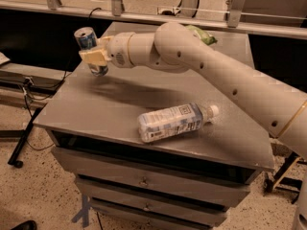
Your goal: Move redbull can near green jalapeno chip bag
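The redbull can is a slim blue-and-silver can, tilted and held above the far left part of the grey cabinet top. My gripper is shut on the can around its middle, its cream fingers across the can body. The can's bottom end is clear of the surface. The green jalapeno chip bag lies at the far edge of the top, mostly hidden behind my white arm.
A clear plastic bottle with a white label lies on its side near the front middle of the top. Drawers sit below. A metal railing runs behind. A black stand and cables stand at the left.
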Tool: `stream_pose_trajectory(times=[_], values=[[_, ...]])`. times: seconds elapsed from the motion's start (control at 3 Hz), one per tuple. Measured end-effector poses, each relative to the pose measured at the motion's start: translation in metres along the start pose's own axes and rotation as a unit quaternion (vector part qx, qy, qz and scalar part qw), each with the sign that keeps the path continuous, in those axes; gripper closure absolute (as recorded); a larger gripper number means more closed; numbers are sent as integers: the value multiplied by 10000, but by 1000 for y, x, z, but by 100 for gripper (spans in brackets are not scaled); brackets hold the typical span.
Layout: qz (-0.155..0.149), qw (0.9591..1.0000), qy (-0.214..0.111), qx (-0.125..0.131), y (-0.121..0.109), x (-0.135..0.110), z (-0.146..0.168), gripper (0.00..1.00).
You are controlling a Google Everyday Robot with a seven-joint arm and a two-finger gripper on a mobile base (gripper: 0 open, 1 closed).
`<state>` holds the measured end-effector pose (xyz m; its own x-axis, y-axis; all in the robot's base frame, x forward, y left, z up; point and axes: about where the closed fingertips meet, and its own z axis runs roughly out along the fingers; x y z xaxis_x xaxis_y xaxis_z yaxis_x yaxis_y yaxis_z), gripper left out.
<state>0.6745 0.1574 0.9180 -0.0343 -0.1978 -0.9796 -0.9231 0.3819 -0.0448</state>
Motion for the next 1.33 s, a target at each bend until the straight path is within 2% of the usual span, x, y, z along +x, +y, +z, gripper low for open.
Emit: stream_pose_trajectory(times=[0.33,0.67,1.0,1.33], values=[[0,10000,0,-1,0,0,0,100],[140,9992,44,359,-18,10,-20,100],[315,9911,42,1291,-75,28,-93,100],[220,9805,-110,1947,-131,22,-150,100]])
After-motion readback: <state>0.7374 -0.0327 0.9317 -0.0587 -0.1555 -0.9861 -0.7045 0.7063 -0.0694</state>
